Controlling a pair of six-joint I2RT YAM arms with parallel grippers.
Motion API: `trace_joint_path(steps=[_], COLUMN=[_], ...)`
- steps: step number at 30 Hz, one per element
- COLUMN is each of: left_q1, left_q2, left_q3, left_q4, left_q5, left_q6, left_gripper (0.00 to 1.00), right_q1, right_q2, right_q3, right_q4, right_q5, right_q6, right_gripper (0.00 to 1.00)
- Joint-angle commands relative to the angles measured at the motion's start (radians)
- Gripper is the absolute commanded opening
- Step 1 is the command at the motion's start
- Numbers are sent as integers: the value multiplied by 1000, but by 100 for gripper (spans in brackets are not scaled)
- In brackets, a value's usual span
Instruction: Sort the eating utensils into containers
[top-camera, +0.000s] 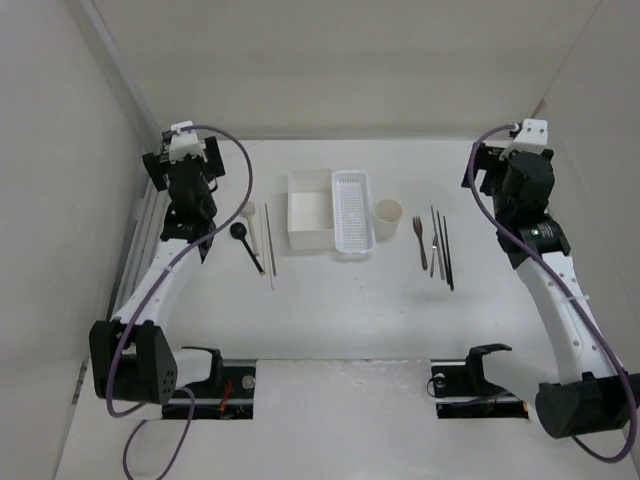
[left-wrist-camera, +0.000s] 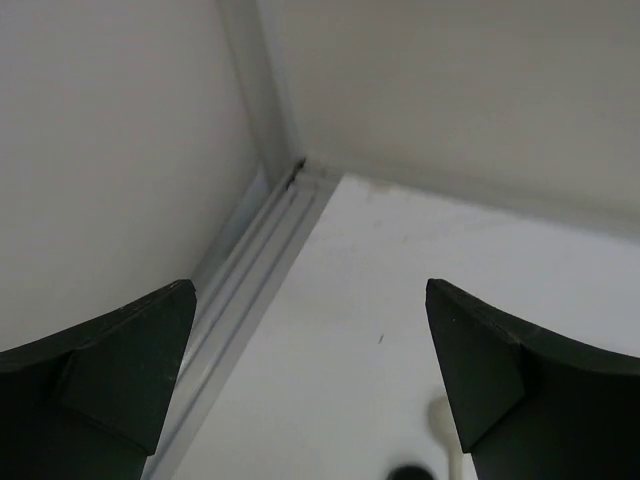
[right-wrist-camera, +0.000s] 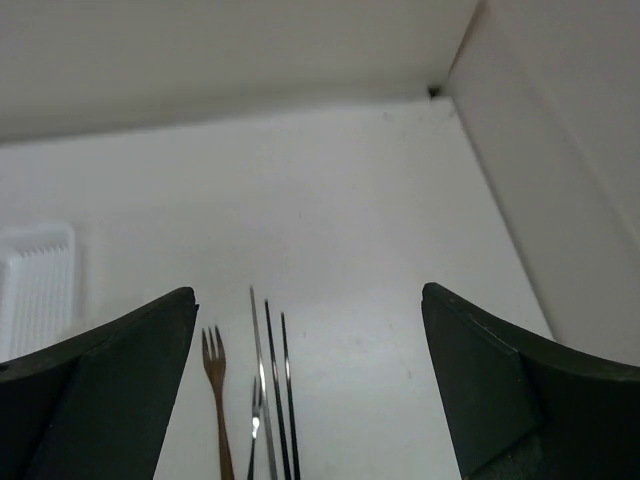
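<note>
Task status: not started, judging by the layout. No utensil is in any container. The white square box (top-camera: 310, 240), the perforated tray (top-camera: 353, 177) just to its right and the cream cup (top-camera: 388, 214) right of the tray all appear empty, though the floor of the cup is not fully visible. On the table left of the box lie the black spoon (top-camera: 243, 236), the beige spoon (top-camera: 251, 213) and the pale chopsticks (top-camera: 269, 250). On the table right of the cup lie the brown fork (top-camera: 420, 240), a second, silver fork (top-camera: 433, 248) and the dark chopsticks (top-camera: 446, 252). All of these pieces are left to sort. The left gripper (left-wrist-camera: 310, 300) is spread wide and holds nothing; it faces the far left corner. The right gripper (right-wrist-camera: 308, 300) is likewise spread wide and empty, above the right-hand group. Limits of view: the left wrist camera shows only the spoon tips at its bottom edge. The right wrist camera cuts off the near ends of the forks and chopsticks. The number of pale chopsticks cannot be resolved.
</note>
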Motion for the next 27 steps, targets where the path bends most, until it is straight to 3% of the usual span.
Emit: trace_joint_path(steps=[1,3,4,10,17,21,27], left_q1=[-34,-45,-45,-56,-56,-56,-56], left_q2=[54,54,54,17,7,17,28], left_q3=[-26,-26,-26,-40,-11,55,145], left_q4=[-272,-272,-272,-272,-424,-531,-611], left_q5=[-188,-139,-122,-30,75,143,261], left_q6=[19,49,86,111,-5,-47,-107], left_gripper=[100,100,100,100,100,94,94], right_q1=[-61,-105,-121,-193,-193,-193,-193], right_q2=[100,193,221,427,609,657,726], right_q3=[9,0,9,27,86,100,118], right_q4=[-350,-438,-455,-473,-447,-427,-438], right_q5=[-238,-227,-227,-311,-440,-506,-433], right_q6=[35,74,87,78,22,-2,0], right_gripper=[98,83,68,40,40,44,43])
